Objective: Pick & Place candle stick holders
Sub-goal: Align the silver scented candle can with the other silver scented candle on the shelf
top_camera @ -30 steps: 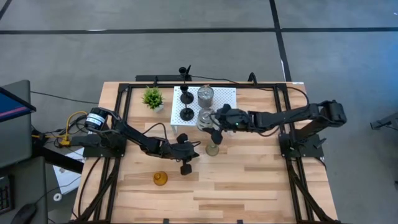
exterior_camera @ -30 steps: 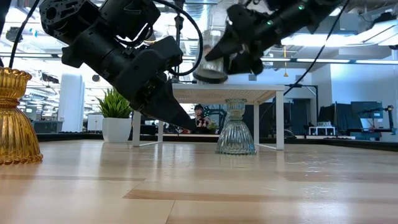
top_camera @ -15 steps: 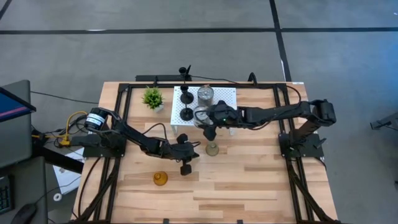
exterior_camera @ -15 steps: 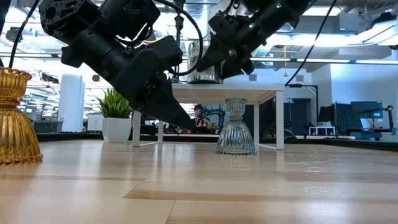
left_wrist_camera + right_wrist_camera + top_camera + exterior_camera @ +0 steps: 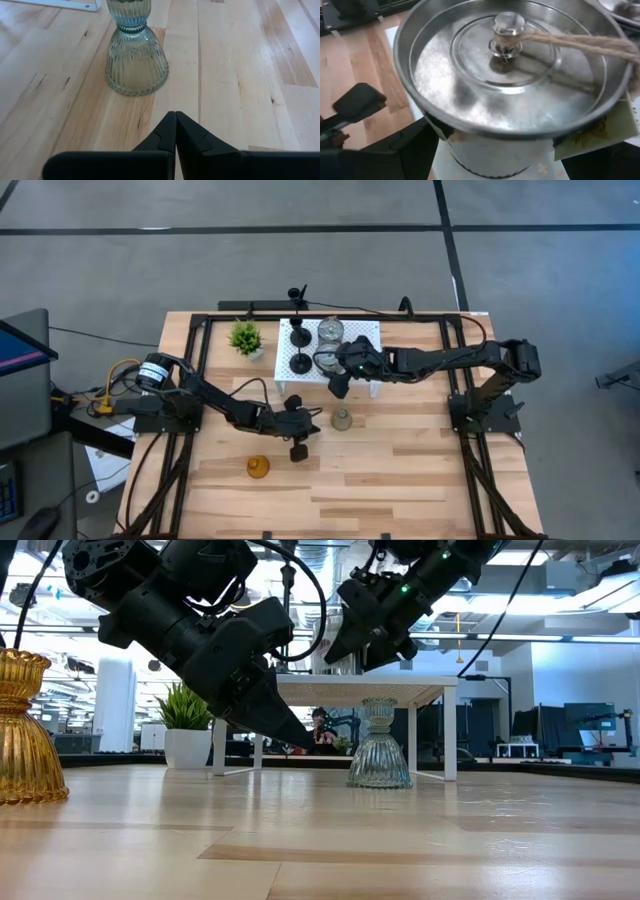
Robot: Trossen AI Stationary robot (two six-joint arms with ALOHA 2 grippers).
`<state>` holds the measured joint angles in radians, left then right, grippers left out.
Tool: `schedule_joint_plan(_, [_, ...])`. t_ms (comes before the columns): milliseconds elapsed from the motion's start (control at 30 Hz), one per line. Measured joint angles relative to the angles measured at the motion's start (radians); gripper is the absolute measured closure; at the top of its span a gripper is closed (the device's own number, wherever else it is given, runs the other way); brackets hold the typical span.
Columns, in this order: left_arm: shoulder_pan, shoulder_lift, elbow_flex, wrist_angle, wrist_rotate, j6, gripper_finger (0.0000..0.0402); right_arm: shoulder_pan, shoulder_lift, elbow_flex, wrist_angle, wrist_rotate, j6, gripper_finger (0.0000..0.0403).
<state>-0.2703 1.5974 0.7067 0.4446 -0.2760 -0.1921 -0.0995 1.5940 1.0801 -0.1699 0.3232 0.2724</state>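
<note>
My right gripper (image 5: pixel 330 370) is shut on a clear glass jar with a silver lid (image 5: pixel 507 75) over the near edge of the white perforated stand (image 5: pixel 360 335). Whether the jar's base touches the stand I cannot tell. A second jar (image 5: pixel 330 332) and two black stick holders (image 5: pixel 299 348) stand on the stand. The greyish-olive bell-shaped holder (image 5: pixel 342 419) stands on its wide base on the table, just ahead of my shut left gripper (image 5: pixel 175 131). The amber holder (image 5: pixel 258 468) stands near the front. My right gripper holds the jar by its glass wall just below the lid's rim (image 5: pixel 470 150), one finger (image 5: pixel 405 150) on each side. The fingers come slanting down from the table's right side. The jar sits about upright, lid up, level with the stand's top.
A small green potted plant (image 5: pixel 245 337) stands left of the stand. A black bar (image 5: pixel 330 307) runs along the table's far edge. Bare wood lies to the right and front of the olive holder (image 5: pixel 379 745).
My right gripper has carried the jar toward the table's far edge and a little left, farther over the stand. The jar, tilted before, has come about upright. The left arm has kept still.
</note>
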Motion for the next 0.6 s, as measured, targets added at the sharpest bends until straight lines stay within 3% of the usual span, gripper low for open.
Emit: schedule_joint_plan(600, [0.0,0.0,0.0,0.0,0.0,0.0,0.0396,-0.012,0.0,0.0,-0.002,-0.049,-0.005,0.0074])
